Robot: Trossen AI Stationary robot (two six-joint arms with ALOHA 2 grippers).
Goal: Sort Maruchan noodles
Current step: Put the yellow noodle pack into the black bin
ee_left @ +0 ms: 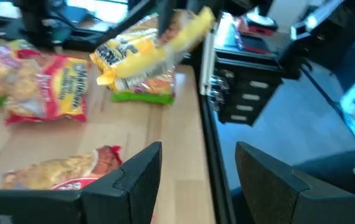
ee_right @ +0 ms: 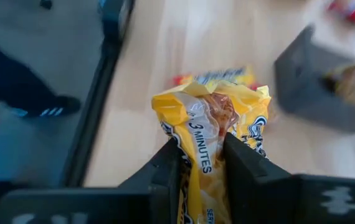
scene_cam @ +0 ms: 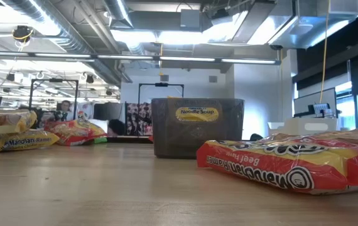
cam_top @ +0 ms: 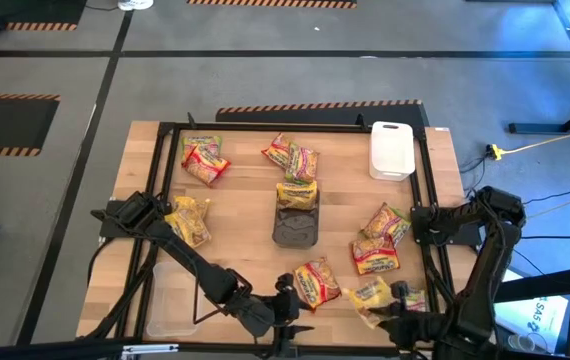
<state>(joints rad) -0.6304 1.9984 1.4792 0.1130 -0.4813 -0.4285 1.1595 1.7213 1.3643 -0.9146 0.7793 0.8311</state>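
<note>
The right tool (ee_right: 201,158) is clenched on a yellow packet (ee_right: 212,134), pinching its crinkled end so it hangs clear of the desk (cam_top: 245,210) near five o'clock. That lift suits carrying it toward the dark tray (cam_top: 296,228) at centre, which already holds one yellow packet. The left tool (ee_left: 196,180) waits released at six o'clock beside a red packet (cam_top: 317,282). Other packets lie scattered from ten to four o'clock.

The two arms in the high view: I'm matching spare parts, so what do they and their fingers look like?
Both are dark, nearly black, jointed arms of slim links. The left gripper has two broad, flat, matte black fingers with angled tips. The right gripper has the same blocky black fingers. Thin black cables loop along the arms.
</note>
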